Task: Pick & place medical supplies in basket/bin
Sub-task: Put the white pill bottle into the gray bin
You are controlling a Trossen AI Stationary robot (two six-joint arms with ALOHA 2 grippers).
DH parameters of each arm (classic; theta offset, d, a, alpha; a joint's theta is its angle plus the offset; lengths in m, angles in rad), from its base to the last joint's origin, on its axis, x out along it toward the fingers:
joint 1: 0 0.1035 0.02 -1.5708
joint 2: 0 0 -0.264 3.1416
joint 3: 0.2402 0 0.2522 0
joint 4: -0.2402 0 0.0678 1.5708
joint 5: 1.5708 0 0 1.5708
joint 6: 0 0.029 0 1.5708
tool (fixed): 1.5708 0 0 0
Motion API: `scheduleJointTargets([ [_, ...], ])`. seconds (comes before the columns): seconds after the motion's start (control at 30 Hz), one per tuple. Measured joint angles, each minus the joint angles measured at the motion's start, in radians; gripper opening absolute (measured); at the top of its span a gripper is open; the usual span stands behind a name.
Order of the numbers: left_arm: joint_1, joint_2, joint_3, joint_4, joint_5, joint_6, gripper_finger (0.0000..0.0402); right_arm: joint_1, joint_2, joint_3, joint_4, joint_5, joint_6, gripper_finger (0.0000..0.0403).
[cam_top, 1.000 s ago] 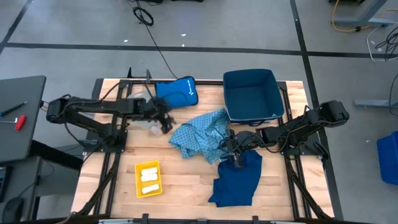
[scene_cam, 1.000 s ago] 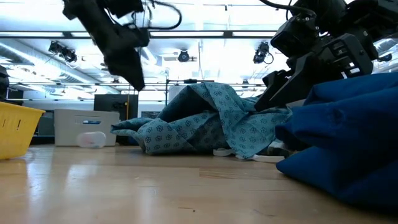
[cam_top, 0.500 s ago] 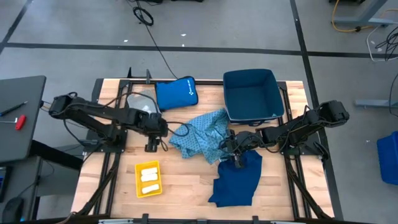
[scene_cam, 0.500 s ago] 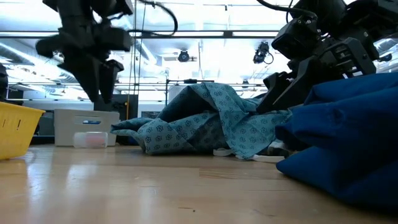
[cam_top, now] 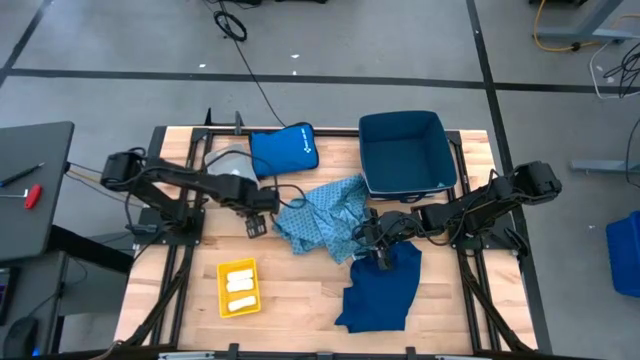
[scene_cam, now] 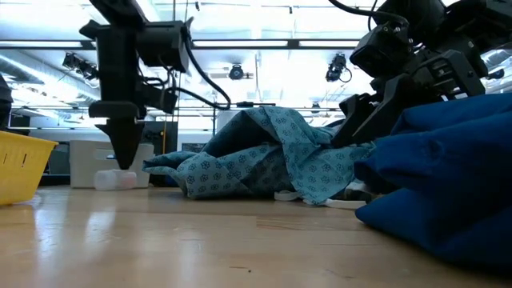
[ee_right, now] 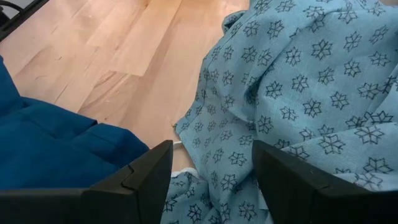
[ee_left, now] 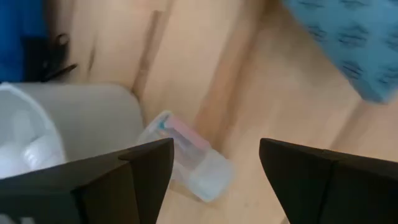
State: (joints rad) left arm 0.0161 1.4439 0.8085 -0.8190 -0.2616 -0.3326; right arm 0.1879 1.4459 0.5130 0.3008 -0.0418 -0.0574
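The left pincer [cam_top: 255, 226] hangs spread over a small clear vial [ee_left: 186, 155] on the tabletop [cam_top: 300, 290], likely to grab it. The right pincer [cam_top: 381, 262], spread too, waits between the light-blue cloth [cam_top: 325, 220] and the navy cloth [cam_top: 380, 290].

Patterned garment [cam_top: 322, 215] lies mid-table, plain garment [cam_top: 383, 288] beside it on its right-front. Bin [cam_top: 405, 152] sits behind both; pouch [cam_top: 283, 151] left of bin. Tray [cam_top: 239, 288] holds rolls [cam_top: 240, 285], front left.
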Motion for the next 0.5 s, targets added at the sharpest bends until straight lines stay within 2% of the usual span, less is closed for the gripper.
scheduleJointTargets([
  [0.13,0.016,0.013,0.000,-0.003,-0.007,-0.061,0.0244,0.000,0.000,0.000,0.000,0.000,0.000,0.0229],
  [0.37,0.031,0.013,0.000,-0.026,0.051,-0.145,0.0244,0.000,0.000,0.000,-0.005,0.001,0.000,0.0229],
  [0.5,0.031,0.013,0.000,-0.055,0.040,-0.170,0.0244,0.000,0.000,0.000,-0.005,0.001,0.000,0.0229],
])
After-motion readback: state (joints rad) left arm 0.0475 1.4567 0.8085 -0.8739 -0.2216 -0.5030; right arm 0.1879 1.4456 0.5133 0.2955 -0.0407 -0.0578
